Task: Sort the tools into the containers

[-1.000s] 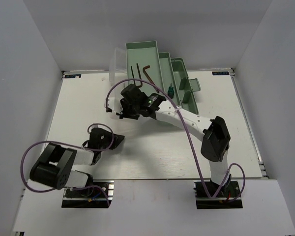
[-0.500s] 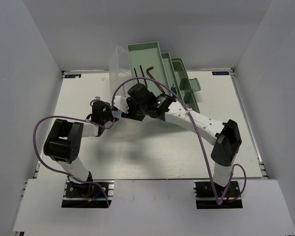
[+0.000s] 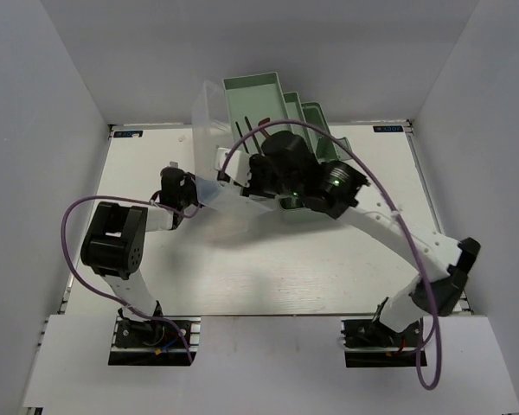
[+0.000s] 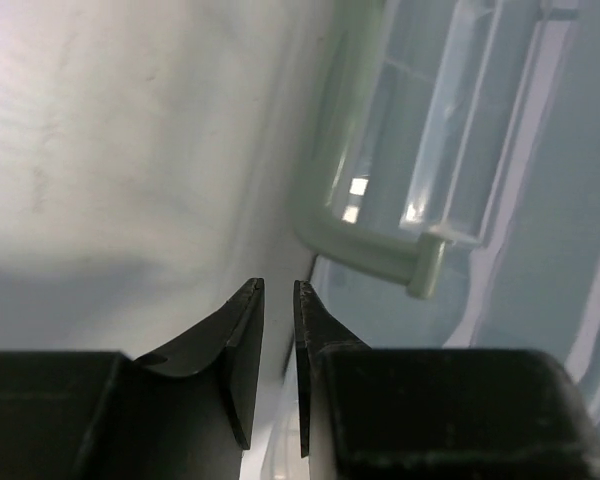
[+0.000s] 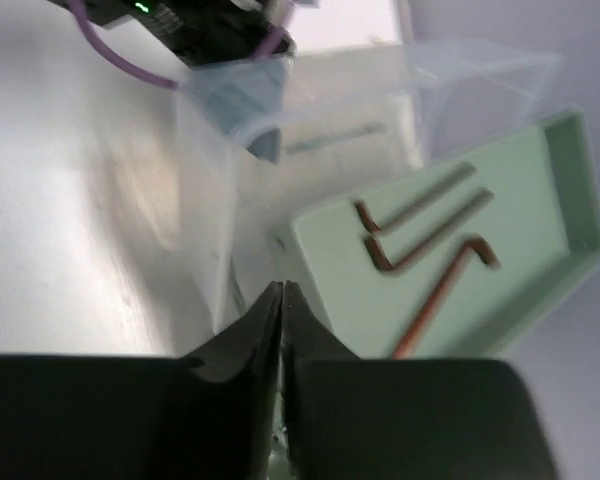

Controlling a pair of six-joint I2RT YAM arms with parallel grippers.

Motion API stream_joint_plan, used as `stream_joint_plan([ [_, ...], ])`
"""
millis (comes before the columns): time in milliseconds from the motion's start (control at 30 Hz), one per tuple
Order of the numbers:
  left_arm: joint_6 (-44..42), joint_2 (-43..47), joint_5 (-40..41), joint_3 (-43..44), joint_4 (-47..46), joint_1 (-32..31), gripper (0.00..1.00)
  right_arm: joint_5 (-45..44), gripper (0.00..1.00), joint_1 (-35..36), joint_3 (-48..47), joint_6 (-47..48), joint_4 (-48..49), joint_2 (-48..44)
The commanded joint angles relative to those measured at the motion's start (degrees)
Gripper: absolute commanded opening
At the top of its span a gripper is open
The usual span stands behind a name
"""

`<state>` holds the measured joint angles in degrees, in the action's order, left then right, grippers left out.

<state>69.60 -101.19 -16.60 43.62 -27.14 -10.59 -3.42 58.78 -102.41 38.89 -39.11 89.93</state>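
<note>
The fold-out toolbox stands at the back, with its mint-green trays (image 3: 255,93) open. Three rust-brown L-shaped hex keys (image 5: 430,225) lie in the largest tray (image 5: 540,200). The clear lid (image 3: 209,121) hangs off the toolbox's left side, and its mint handle (image 4: 365,248) shows in the left wrist view. My left gripper (image 3: 196,188) (image 4: 277,288) is closed to a narrow gap with the lid's edge between its fingers. My right gripper (image 3: 253,177) (image 5: 281,288) is shut, with its tips at the tray's near corner beside the lid. The screwdrivers and wrenches are hidden.
The white table (image 3: 329,259) sits between grey walls. My right arm (image 3: 389,220) arches over the toolbox's smaller trays and hides part of them. Purple cables (image 3: 381,186) loop above both arms. My left arm's elbow (image 3: 112,242) stands at the left.
My left gripper has moved from the near left up to the clear lid. My right arm has stretched farther over the toolbox, its elbow swinging right. The lid has swung out toward me.
</note>
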Motion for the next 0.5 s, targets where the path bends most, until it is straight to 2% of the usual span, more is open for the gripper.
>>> stream_joint_plan([
  [0,-0.9,1.7,-2.8,5.1,-1.0,0.0,0.29,-13.0,0.00,-0.5,3.5,-2.4,1.7,-6.2],
  [33,-1.4,1.7,-2.8,5.6,-0.5,0.0,0.29,-16.4,0.00,-0.9,5.3,-2.8,7.1,-9.6],
  [67,-1.9,2.3,-3.4,6.1,0.1,0.0,0.29,-28.8,0.00,-3.0,10.3,-2.5,10.9,-10.6],
  [100,-1.9,2.8,-3.4,7.5,0.8,0.0,0.29,-32.4,0.00,-4.0,12.8,0.3,18.8,-11.7],
  [133,-2.6,2.8,-3.4,8.2,1.6,0.0,0.29,-36.6,0.00,-5.2,19.3,1.3,24.6,-14.2],
  [200,-3.3,3.9,-4.1,10.5,2.3,0.0,0.29,-38.2,0.00,-11.2,22.1,0.9,28.0,-15.7],
  [367,-5.3,4.4,-5.2,16.9,7.4,-1.1,0.29,-35.5,0.00,-24.2,26.4,-6.5,21.6,-16.1],
  [400,-6.1,4.4,-5.2,19.3,8.8,-1.1,0.29,-31.8,0.00,-30.0,27.7,-7.4,21.3,-15.5],
  [467,-6.1,4.4,-7.2,21.3,9.4,-1.6,0.29,-27.5,0.00,-33.7,28.5,-12.1,17.2,-14.2],
])
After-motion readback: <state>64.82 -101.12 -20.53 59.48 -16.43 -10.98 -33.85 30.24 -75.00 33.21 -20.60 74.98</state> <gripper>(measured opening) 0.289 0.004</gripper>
